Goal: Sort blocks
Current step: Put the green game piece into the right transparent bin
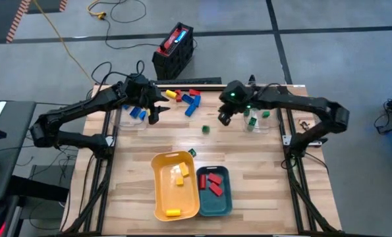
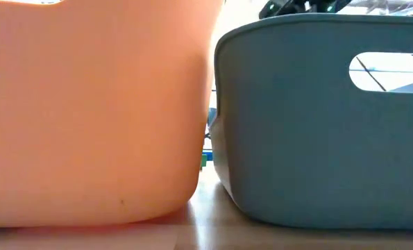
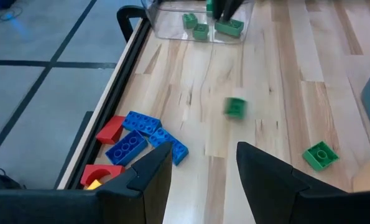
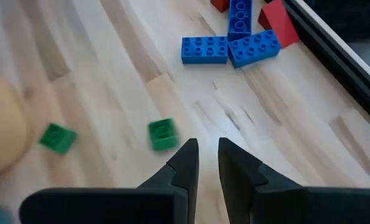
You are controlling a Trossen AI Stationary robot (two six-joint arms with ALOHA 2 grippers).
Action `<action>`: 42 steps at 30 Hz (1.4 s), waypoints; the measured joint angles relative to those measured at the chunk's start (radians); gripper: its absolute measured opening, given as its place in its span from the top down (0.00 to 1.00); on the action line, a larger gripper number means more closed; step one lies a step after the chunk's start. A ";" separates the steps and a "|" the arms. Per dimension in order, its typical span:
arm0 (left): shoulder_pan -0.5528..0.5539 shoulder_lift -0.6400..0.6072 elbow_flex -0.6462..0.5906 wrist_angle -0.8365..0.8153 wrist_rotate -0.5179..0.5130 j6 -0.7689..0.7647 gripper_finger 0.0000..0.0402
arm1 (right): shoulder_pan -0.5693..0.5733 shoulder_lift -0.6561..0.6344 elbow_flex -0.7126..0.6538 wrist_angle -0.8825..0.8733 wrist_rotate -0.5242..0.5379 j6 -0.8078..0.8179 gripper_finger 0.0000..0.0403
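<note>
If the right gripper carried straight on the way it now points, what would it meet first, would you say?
Probably bare table. The right gripper, slightly open and empty, points over open wood; the cluster of blue blocks lies farther on, roughly in line. A green block sits just off to one side. Depth is hard to judge.

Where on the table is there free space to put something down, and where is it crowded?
Free: the bare wood between the loose green block and the yellow tray, and the strips left and right of both trays. Crowded: the far edge, with the red, yellow and blue blocks, both grippers and the clear container of green blocks.
</note>
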 joint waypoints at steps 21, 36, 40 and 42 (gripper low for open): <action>-0.022 0.005 0.000 0.026 0.000 -0.001 0.57 | 0.337 0.292 0.000 0.151 -0.122 -0.190 0.18; -0.050 0.005 0.000 0.022 0.000 -0.007 0.57 | 0.235 0.407 0.021 0.184 -0.108 -0.206 0.18; -0.050 0.005 0.000 0.023 0.000 -0.003 0.57 | 0.251 0.443 0.023 0.183 -0.108 -0.226 0.18; -0.050 0.005 0.000 0.023 0.000 -0.003 0.57 | 0.261 0.461 0.023 0.183 -0.100 -0.231 0.19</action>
